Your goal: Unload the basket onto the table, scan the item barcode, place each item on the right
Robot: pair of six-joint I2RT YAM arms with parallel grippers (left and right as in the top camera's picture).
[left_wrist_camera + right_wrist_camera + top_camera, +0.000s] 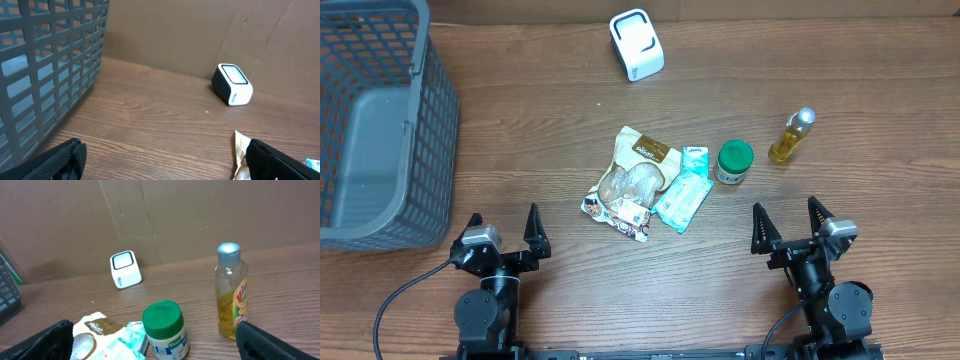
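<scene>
Several items lie mid-table: a brown and white snack bag (632, 180), a teal pouch (683, 188), a green-lidded jar (734, 162) and a bottle of yellow liquid (792, 135). The white barcode scanner (636, 44) stands at the far edge. My left gripper (503, 235) is open near the front edge, left of the bag, holding nothing. My right gripper (788, 228) is open too, just in front of the jar (164, 330) and bottle (230, 292). In the left wrist view, the bag's corner (240, 150) peeks beside the right finger (280, 160).
A large grey mesh basket (375, 120) fills the far left and rises close on the left of the left wrist view as a wall (45, 65). A brown cardboard wall (200, 215) backs the table behind the scanner (124, 269).
</scene>
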